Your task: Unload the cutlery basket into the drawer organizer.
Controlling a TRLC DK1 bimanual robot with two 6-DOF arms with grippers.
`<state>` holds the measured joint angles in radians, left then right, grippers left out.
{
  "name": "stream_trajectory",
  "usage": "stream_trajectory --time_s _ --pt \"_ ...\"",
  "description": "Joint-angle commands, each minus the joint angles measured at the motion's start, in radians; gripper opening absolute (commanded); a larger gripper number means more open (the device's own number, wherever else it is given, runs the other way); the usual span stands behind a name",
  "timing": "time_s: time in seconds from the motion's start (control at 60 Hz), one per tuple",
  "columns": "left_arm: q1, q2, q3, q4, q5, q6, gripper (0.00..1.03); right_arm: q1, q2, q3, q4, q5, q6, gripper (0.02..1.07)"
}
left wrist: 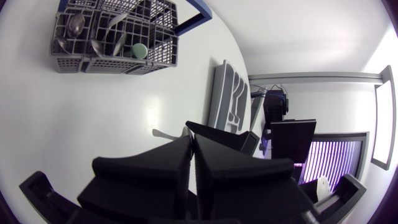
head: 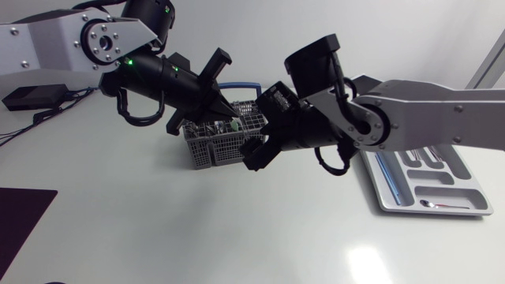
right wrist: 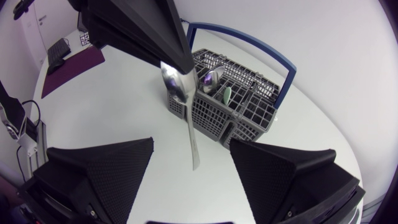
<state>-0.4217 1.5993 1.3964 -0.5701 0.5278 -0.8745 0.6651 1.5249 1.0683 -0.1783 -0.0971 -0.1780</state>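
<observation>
white table (head: 158,229) overhead: left pincer (head: 225,101) over the cutlery basket (head: 213,146), drawer organizer (head: 426,189) beyond the right pincer (head: 254,154). left wrist: fingers (left wrist: 155,168) squeezed together. right wrist: left pincer clamps the spoon (right wrist: 186,112) bowl; stiff, light, likely slippery handle hangs inside the wide-apart right pincer. take mid-handle, free table beyond.

white glossy table (head: 158,221), glare spot (head: 364,260) on it; dark purple mat (head: 20,217) at left edge.

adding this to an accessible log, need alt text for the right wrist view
The left gripper holds a spoon by its bowl, the handle hanging down between the open fingers of the right gripper. Behind it stands the grey cutlery basket, blue-handled, with cutlery inside.
</observation>
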Motion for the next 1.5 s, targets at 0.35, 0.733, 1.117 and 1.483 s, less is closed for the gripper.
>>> stream_trajectory --time_s 0.35,0.733,1.117,1.483 --pt "0.006 0.045 0.047 0.004 0.047 -0.058 0.04 0.027 0.107 0.022 0.134 0.139 -0.089 0.47" --pt "0.015 0.053 0.041 -0.001 0.054 -0.058 0.04 0.027 0.123 0.015 0.186 0.146 -0.098 0.12" --pt "0.024 0.031 0.035 0.001 0.055 -0.060 0.21 0.027 0.115 0.002 0.194 0.165 -0.104 0.08" --pt "0.067 -0.002 0.046 -0.010 0.058 -0.057 0.65 0.002 0.081 -0.018 0.181 0.125 -0.095 0.08"
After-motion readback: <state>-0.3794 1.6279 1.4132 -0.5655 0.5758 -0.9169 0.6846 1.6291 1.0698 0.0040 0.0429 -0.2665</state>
